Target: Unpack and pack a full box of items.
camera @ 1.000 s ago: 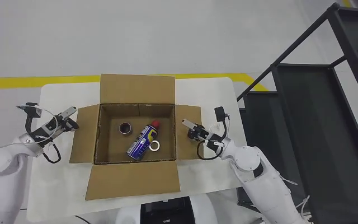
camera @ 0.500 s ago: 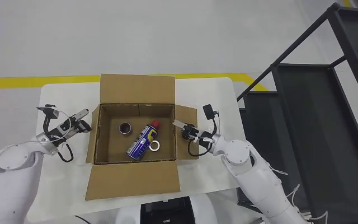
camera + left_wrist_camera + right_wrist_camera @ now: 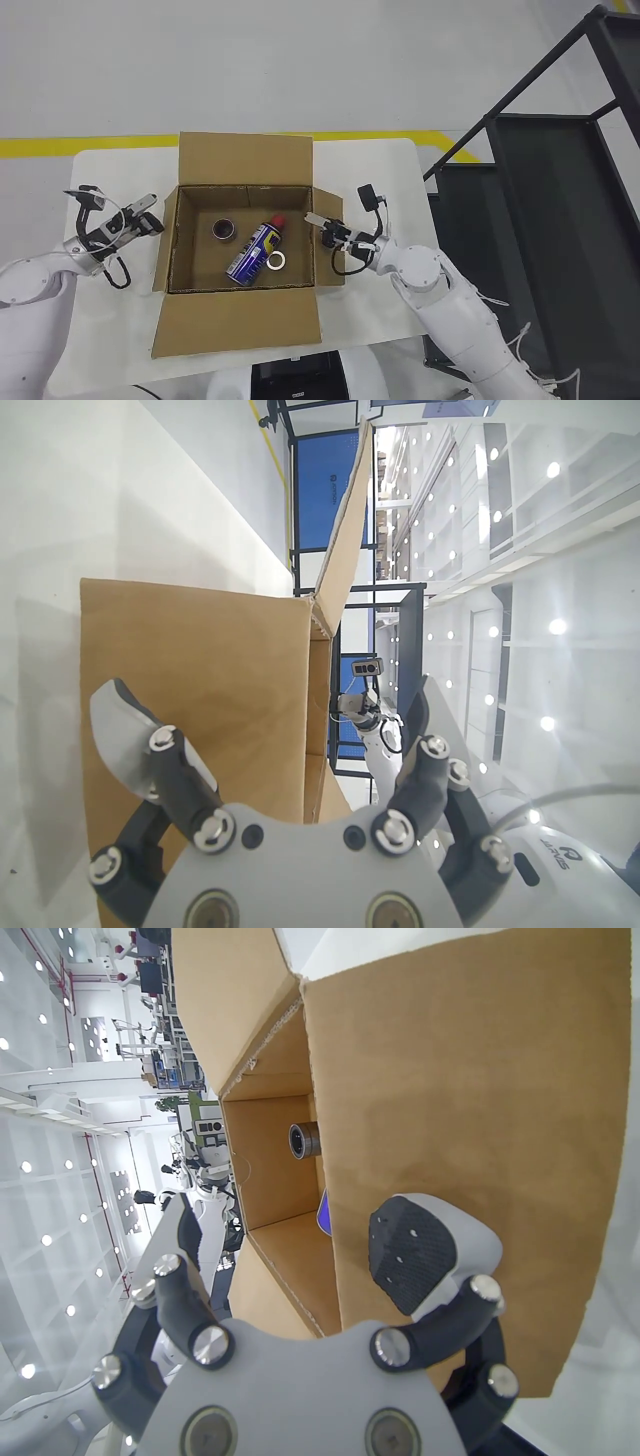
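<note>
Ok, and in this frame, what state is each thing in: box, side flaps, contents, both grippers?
box: open, far and near flaps folded outward
left side flap: tilted down
right side flap: tilted down
spray can: lying on its side in the box
dark ring: flat on the box floor
small ring: flat, against the can
left gripper: open, astride its flap
right gripper: open, astride its flap

The room was bright, lit evenly by rows of round ceiling lamps [image 3: 557, 627] that flared white in both wrist views. Only soft, faint shadows lay on the table [image 3: 110, 330] beside the box [image 3: 245, 158], whose inside was dimmer. Straight lines bowed near the wrist views' edges.
</note>
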